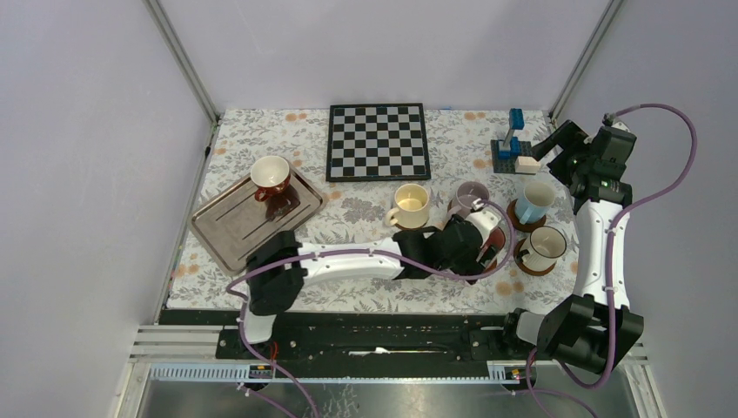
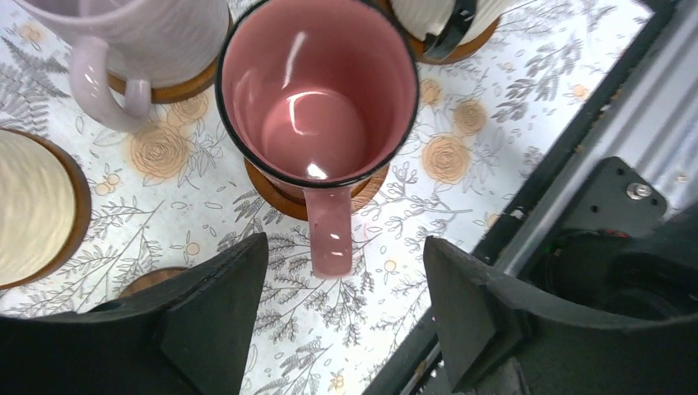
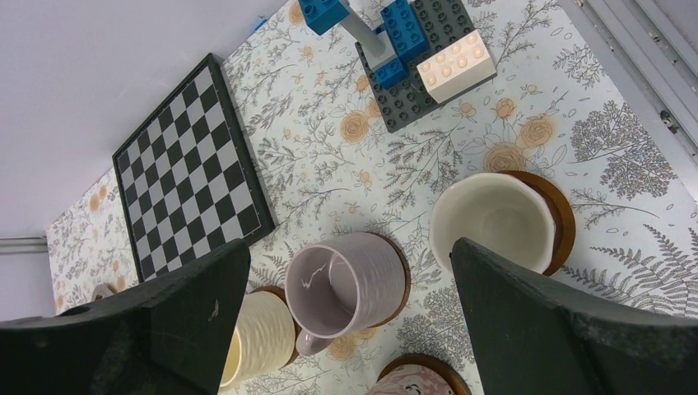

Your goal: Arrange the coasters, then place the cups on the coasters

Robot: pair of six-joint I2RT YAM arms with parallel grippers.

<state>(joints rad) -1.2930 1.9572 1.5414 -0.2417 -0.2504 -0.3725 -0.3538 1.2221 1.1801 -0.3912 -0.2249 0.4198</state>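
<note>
Left hand [image 2: 346, 280] moves spread over pink mug [image 2: 317, 90], near table [image 2: 486, 132] edge.

pink cup [image 2: 317, 123]: glossy ceramic
coaster [image 2: 270, 197]: smooth wood
my fingers [image 2: 214, 321]: matt black plastic
tray [image 1: 228, 228]: dull ribbed metal

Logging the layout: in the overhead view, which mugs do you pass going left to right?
Red mug → yellow mug → lilac mug → blue mug. Left out: the white mug, which overlaps the blue one sideways, and the pink mug, hidden in that view.
</note>
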